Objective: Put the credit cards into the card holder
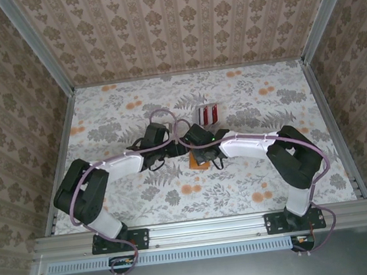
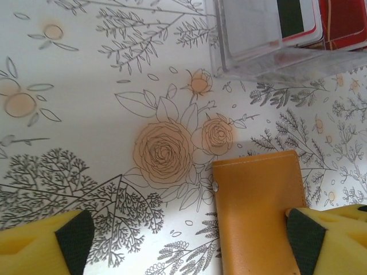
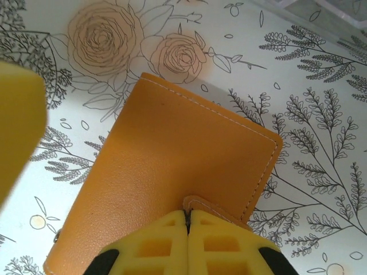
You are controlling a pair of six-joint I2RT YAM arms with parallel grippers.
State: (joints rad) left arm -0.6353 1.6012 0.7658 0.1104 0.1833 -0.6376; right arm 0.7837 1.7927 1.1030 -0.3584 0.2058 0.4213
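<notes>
The right gripper (image 3: 188, 215) is clenched on what looks like a small snap tab at the edge of the card holder (image 3: 183, 149). The left gripper (image 2: 189, 232) stands spread wide, one black pad (image 2: 307, 235) over the holder's side and the other above bare tablecloth (image 2: 86, 114). The holder lies flat and closed just on the arms' side of the clear rack (image 2: 258, 57) where the credit cards (image 2: 295, 23) stand; it looks light, thin and supple, smooth stitched orange leatherette likely to slide, so I judge the tab or free cover edge the best hold, with the other half pinned down.
</notes>
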